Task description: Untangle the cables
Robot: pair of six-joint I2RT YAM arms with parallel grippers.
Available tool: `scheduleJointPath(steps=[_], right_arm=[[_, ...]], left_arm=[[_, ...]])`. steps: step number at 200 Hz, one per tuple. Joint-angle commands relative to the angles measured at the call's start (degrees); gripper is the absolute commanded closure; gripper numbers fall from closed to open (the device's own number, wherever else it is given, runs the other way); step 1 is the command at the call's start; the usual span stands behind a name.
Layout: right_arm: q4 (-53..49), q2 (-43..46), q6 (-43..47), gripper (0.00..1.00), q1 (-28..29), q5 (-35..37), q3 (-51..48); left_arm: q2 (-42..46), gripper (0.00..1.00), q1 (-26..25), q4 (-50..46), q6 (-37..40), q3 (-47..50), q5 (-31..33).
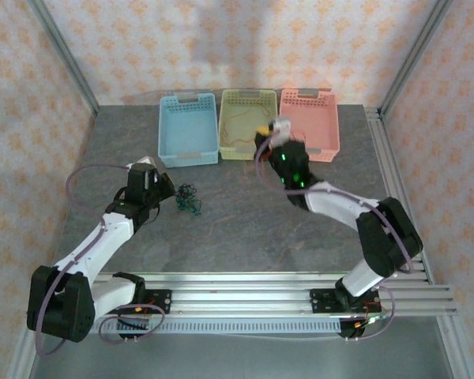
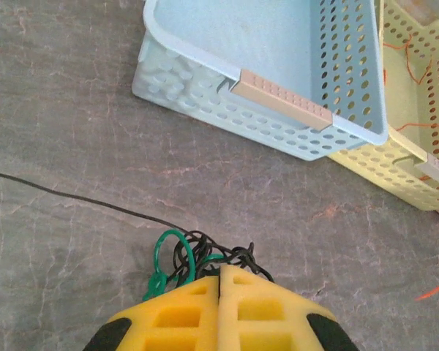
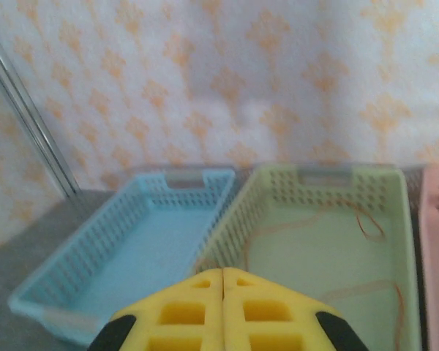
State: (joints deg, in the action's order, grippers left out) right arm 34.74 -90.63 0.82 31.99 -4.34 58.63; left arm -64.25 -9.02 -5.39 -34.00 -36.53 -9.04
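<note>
A small knot of black and dark green cables lies on the grey table, left of centre. My left gripper is right against its left side. In the left wrist view the yellow fingertips are pressed shut, with the tangle pinched at their tip. One black strand trails off to the left. An orange-red cable lies inside the green basket. One of its strands rises to my right gripper, which is shut and hovers at the basket's near right corner.
Three baskets stand side by side at the back: blue, green and pink. A short orange strand lies on the table near the green basket. Bare table stretches between the arms.
</note>
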Motion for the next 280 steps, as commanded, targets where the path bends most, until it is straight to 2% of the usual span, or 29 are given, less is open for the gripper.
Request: scheduleJointPath(steps=[1,16,28,50,64,76,83,121,136,181,194,207,220,244,258,280], right_arm=[[-33.61,-4.02,-2.10,1.00,-0.32,-0.15,17.88],[-50.71,-12.57,-1.68,1.00,-0.60,1.00,35.94],[-60.10,-19.47,-1.54,1.00,-0.66,2.51,48.46],[-70.34,-32.30,-1.03,0.97,-0.89,6.94,67.70],[-79.16,-42.42,-1.65,0.95,-1.45,8.18,84.51],[-85.86,-51.95,-1.42,0.93,-1.83,12.94,99.74],[-86.64,-55.70,-0.87,0.93,-1.99,15.81,104.25],[-74.31,-57.66,1.14,0.94,-2.94,21.81,95.90],[-72.71,-58.79,2.67,0.90,-2.96,21.94,95.40],[-74.81,-61.90,7.51,0.54,-3.33,22.28,95.13],[-76.02,-62.24,9.20,0.49,-3.38,22.82,95.14],[-77.33,-61.87,9.64,0.48,-3.57,22.13,94.84],[-79.42,-61.34,9.91,0.49,-4.10,17.71,94.73],[-85.01,-61.10,11.62,0.61,-4.89,10.24,94.84],[-88.94,-61.33,11.38,0.61,-5.43,4.38,94.89],[-93.24,-61.51,9.39,0.59,-5.77,1.16,94.72]], left_arm=[[-1.05,1.00,-0.21,5.41,0.81,2.45,0.62],[-0.73,1.00,-0.26,5.38,1.05,2.32,0.24],[-0.21,1.00,-0.23,5.70,0.97,2.89,0.92],[0.00,1.00,-0.36,6.51,0.54,3.72,1.07],[0.64,1.00,-0.39,6.57,0.30,4.18,1.65],[1.19,1.00,-0.38,6.95,0.08,4.70,2.09],[1.44,1.00,-0.39,7.14,-0.06,4.90,2.25],[1.67,1.00,-0.39,7.19,-0.29,5.22,2.79],[1.92,1.00,-0.39,7.32,-0.49,5.42,2.89],[2.02,1.00,-0.39,7.49,-0.54,5.60,3.13],[2.11,1.00,-0.39,7.46,-0.63,5.60,3.15],[2.20,1.00,-0.39,7.50,-0.63,5.68,3.23],[2.20,1.00,-0.38,7.50,-0.63,5.76,3.20],[2.11,1.00,-0.37,7.50,-0.72,5.68,3.22],[2.11,1.00,-0.38,7.55,-0.76,5.68,3.24],[2.02,1.00,-0.39,7.53,-0.80,5.68,3.30]])
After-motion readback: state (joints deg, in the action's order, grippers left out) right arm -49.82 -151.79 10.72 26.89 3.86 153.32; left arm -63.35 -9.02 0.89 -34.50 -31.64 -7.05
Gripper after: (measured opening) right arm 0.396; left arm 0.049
